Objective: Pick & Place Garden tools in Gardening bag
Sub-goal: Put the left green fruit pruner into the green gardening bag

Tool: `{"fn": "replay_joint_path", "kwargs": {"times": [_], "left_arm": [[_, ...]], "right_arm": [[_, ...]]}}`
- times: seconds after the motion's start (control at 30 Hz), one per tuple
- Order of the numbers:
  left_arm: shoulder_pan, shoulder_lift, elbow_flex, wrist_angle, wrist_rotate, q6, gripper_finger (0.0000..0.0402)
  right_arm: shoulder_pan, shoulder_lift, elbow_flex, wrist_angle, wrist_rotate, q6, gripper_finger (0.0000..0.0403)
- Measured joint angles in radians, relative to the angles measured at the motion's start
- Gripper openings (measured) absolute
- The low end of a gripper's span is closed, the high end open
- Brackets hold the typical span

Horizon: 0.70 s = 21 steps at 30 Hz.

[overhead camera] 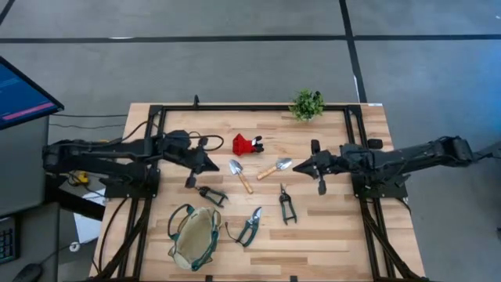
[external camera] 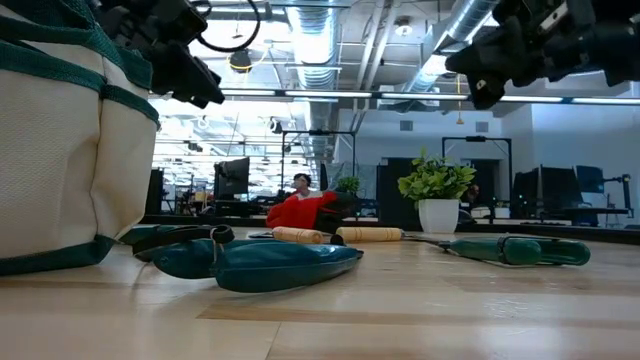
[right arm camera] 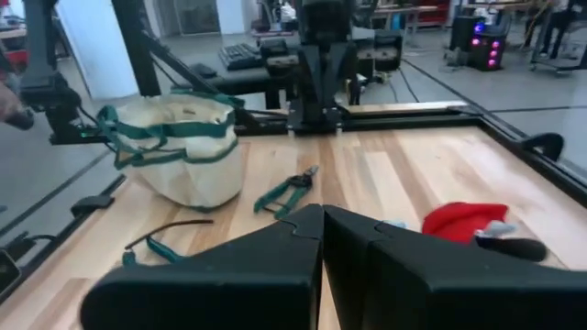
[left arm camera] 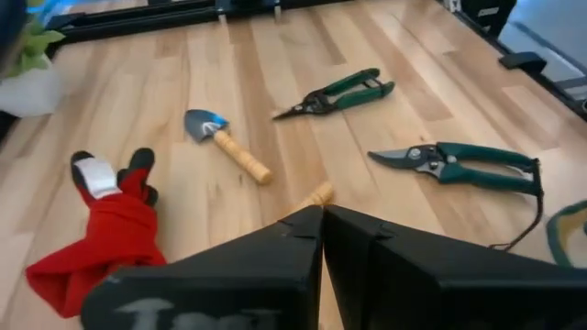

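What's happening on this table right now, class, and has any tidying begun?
Nothing has been picked up yet. The left gripper and the right gripper hover shut and empty above the middle of the table. Between them lie two trowels and a red-and-black glove. Three pairs of pruning shears lie nearer the gardening bag, which sits at the table's front left. A small plant stands at the far edge.
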<state>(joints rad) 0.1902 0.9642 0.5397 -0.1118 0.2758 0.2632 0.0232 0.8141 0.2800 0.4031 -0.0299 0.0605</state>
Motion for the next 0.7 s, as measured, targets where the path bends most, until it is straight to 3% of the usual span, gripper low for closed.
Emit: {"fn": "replay_joint_path", "kwargs": {"times": [0.37, 0.7], "left_arm": [[-0.021, 0.048, 0.036, -0.288, -0.111, 0.014, 0.0002], [-0.044, 0.11, 0.036, -0.27, -0.043, -0.088, 0.0002]], "right_arm": [[-0.015, -0.043, -0.094, 0.096, 0.003, 0.015, 0.0], [-0.027, -0.042, -0.094, 0.091, 0.004, 0.01, 0.0]]}}
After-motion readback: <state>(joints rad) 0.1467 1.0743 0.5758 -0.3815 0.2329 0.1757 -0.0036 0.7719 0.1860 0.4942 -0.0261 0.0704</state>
